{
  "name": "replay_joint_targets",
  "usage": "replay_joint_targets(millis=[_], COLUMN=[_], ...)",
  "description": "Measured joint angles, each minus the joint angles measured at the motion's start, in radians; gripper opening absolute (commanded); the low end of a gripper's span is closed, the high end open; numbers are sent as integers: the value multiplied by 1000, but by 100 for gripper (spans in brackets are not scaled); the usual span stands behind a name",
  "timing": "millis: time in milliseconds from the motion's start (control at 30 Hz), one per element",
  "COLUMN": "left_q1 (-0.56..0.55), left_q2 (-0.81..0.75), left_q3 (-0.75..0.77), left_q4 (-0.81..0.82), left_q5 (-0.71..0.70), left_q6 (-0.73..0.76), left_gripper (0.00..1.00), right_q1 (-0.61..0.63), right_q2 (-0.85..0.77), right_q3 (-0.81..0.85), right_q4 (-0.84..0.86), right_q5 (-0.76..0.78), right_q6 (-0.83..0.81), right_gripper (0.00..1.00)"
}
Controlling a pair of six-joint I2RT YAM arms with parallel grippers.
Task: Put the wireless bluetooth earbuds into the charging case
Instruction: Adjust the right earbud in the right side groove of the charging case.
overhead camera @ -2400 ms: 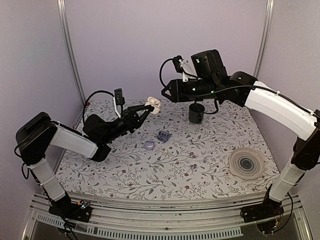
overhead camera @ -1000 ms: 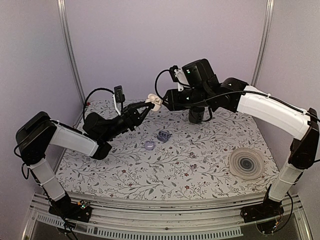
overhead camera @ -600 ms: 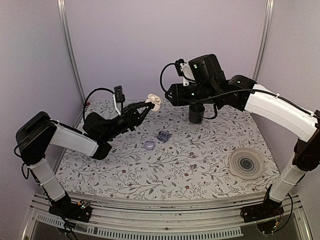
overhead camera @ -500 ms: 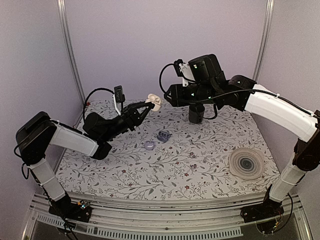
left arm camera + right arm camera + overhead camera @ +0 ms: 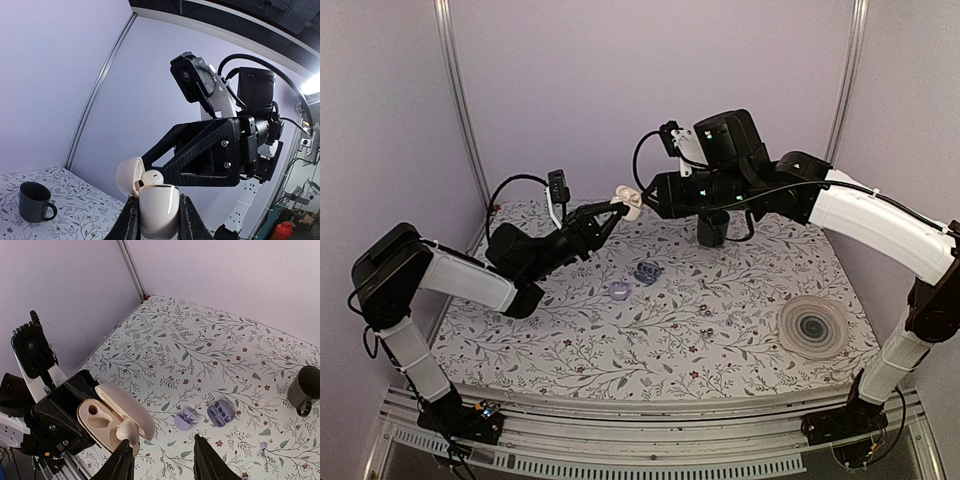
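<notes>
Over the floral bench [image 5: 720, 330], the right claw [image 5: 163, 441] stands released and the left claw [image 5: 159, 215] is clenched on the cream charging case [image 5: 157, 200]. We find the case aloft, left of the dark mug [image 5: 712, 228] as seen from above. It is hinged open, with one earbud [image 5: 151, 177] seated inside.

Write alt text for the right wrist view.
The left gripper holds an open cream charging case, one earbud seated, one socket empty, near the open right gripper. Two lilac pieces and a dark mug sit on the floral table.
</notes>
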Motion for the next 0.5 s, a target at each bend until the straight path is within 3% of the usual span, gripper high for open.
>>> replay_joint_targets(millis=[500], left_q1=[0], left_q2=[0], left_q3=[13], left_q4=[0], left_q5=[2], left_q6=[0], left_gripper=[0], right_q1=[14], right_q2=[0], right_q3=[0], right_q4=[-9], right_q5=[13], right_q6=[-5], right_gripper=[44])
